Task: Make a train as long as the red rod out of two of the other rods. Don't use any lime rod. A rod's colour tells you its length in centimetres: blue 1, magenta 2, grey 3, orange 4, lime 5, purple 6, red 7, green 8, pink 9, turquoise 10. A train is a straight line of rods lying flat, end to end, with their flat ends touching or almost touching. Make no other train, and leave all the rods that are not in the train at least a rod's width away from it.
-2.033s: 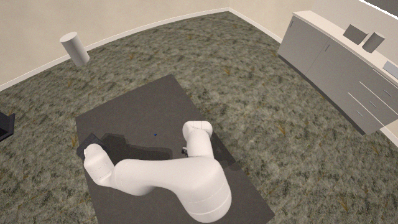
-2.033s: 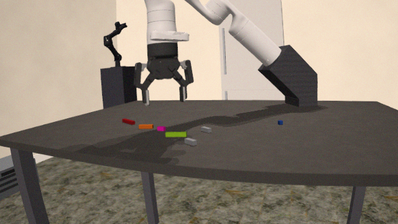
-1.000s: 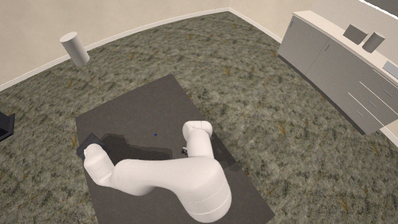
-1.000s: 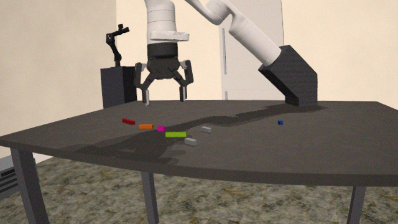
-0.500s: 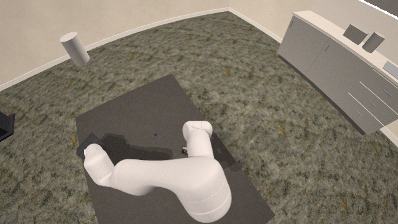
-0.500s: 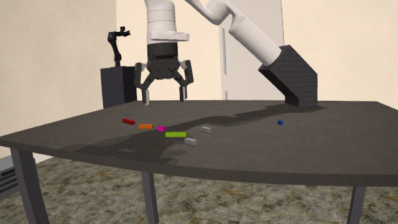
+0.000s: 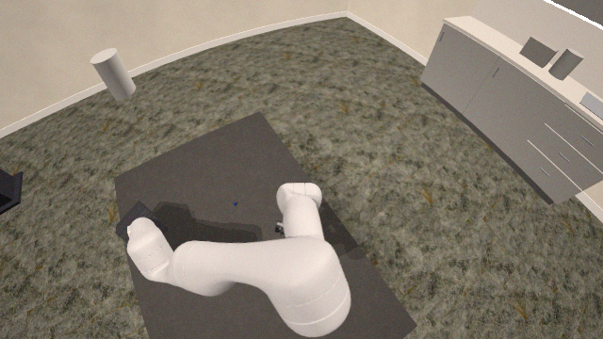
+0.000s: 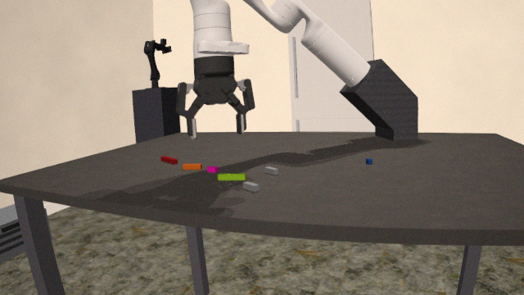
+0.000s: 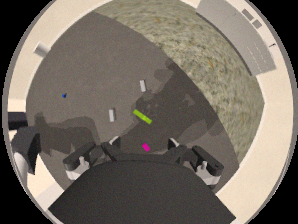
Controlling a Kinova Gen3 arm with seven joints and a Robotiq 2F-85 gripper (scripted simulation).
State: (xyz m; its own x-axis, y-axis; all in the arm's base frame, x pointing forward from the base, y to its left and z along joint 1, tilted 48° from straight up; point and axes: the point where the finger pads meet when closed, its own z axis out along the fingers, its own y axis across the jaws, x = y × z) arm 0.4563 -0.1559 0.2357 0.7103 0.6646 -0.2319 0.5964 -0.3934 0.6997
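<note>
So the train isn't started, as far as I can tell. The gripper [image 8: 217, 130] [image 9: 144, 143] hangs above the table [image 8: 327, 197] [image 7: 226, 160] [image 9: 85, 65] with its fingers wide apart and nothing between them. The red rod [image 8: 169, 160], the one to match, lies off at the far left in the exterior view, and the orange rod [image 8: 192, 166] is near it, between it and the magenta rod [image 8: 212, 170] [image 9: 146, 147]. Then there's the lime rod [image 8: 232, 177] [image 9: 142, 116], with one grey rod [image 8: 250, 187] [image 9: 143, 85] near its end and a second grey rod [image 8: 271, 170] [image 9: 112, 115] a bit apart. The blue rod [image 8: 369, 161] [image 7: 235, 203] [image 9: 64, 95] sits way off on its own.

Red is 7, so with lime banned I'd say it has to be orange plus one grey, 4 and 3. Neither grey is lined up with orange, so basically everything is left: pick one up, lay it flat end to end with the other, then check that the spares have room. Orange and magenta look fairly close from this low angle, though I honestly can't judge that gap well, so magenta may need a nudge away. Lime just stays out of it.
</note>
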